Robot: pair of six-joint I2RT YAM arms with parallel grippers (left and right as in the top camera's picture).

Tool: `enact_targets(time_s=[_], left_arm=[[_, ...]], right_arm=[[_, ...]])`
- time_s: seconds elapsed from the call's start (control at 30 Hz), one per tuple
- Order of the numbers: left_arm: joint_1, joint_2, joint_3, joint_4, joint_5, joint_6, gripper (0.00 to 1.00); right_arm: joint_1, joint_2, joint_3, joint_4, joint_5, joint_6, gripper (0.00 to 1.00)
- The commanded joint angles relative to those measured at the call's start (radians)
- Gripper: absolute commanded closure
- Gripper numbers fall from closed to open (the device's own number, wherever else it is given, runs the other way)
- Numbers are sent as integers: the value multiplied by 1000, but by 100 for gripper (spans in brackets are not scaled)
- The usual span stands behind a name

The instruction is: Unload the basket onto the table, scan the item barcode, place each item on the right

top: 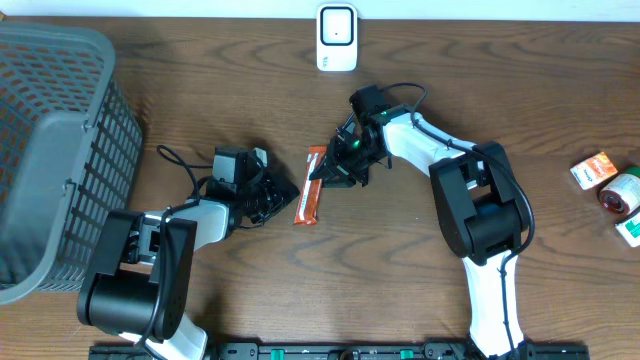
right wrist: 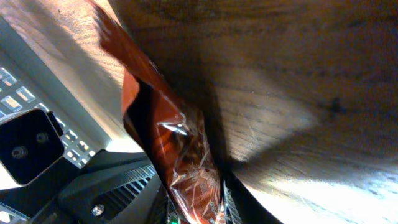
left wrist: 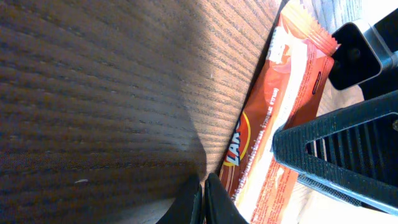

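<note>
Wooden table [top: 400,290], orange snack bar [top: 309,199] at its middle: right gripper [top: 335,170] closes on the bar's middle, left gripper [top: 283,195] shut empty just left. Such a thin wrapper pinch might slip.

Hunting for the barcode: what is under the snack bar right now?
Bare wooden table shows all round the snack bar, which lies on it. The bar's middle sits between the right end effector's fingers. The bar's underside is covered, so any barcode there cannot be seen.
</note>
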Motion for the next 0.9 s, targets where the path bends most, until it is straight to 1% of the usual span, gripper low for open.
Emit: enact_targets(time_s=[0.0,0.27,0.37,0.47,0.67,0.77,0.87], left_arm=[[6,34,-34,-28,-57,24,93],[7,33,-34,-26,-42,24,93],[8,29,-34,-27,-39,26,93],[21,25,-34,-30,-16,63,93],[53,18,-34,-97,-17,127,92],[57,18,-34,-118,-20,156,88],[56,18,-34,-128,-25,163,83]], right_arm=[[-17,204,-111,-9,546,70,79],[-17,204,-111,-9,548,70,92],[-17,204,-111,-14,541,64,99],[-17,203,-110,-16,518,28,99],[-49,171,-109,-12,411,-121,99],[-74,130,-109,-5,356,-264,99],[-100,92,-109,-11,252,-360,99]])
